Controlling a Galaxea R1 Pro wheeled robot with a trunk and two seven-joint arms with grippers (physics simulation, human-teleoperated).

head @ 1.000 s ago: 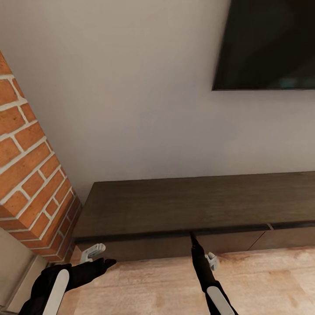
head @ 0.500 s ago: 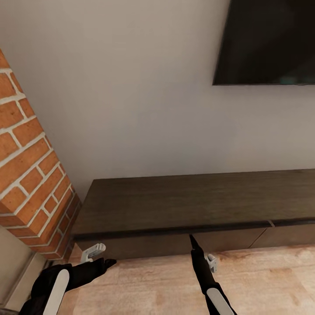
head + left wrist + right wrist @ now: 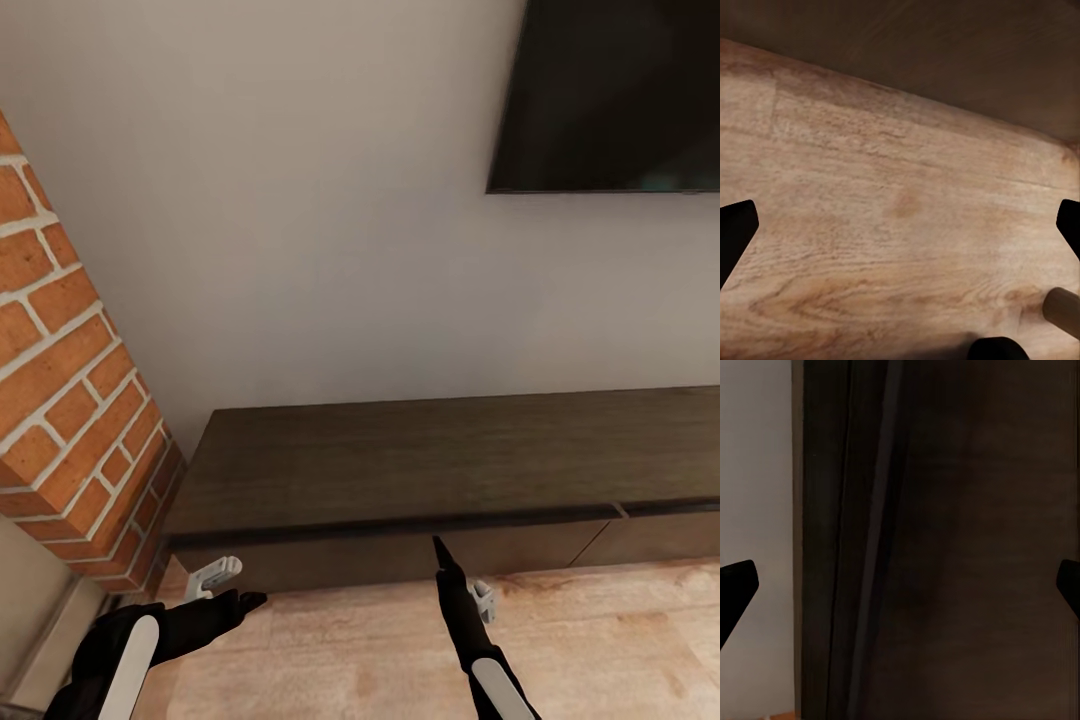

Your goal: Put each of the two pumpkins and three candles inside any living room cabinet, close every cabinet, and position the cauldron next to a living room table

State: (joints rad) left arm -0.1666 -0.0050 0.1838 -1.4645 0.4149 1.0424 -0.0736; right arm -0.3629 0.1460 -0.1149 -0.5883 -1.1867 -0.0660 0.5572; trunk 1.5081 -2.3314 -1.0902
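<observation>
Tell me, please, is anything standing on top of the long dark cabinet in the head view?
No, the cabinet's dark wooden top is bare from the brick column to the picture's right edge.

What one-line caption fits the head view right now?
Robot faces the closed dark-brown cabinet below a wall-mounted screen, brick column alongside, both arms low over the wood floor.

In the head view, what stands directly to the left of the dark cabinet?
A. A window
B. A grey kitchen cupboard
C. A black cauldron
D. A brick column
D: in the head view a red brick column rises right beside the left end of the long dark cabinet, which stands against the pale wall.
</observation>
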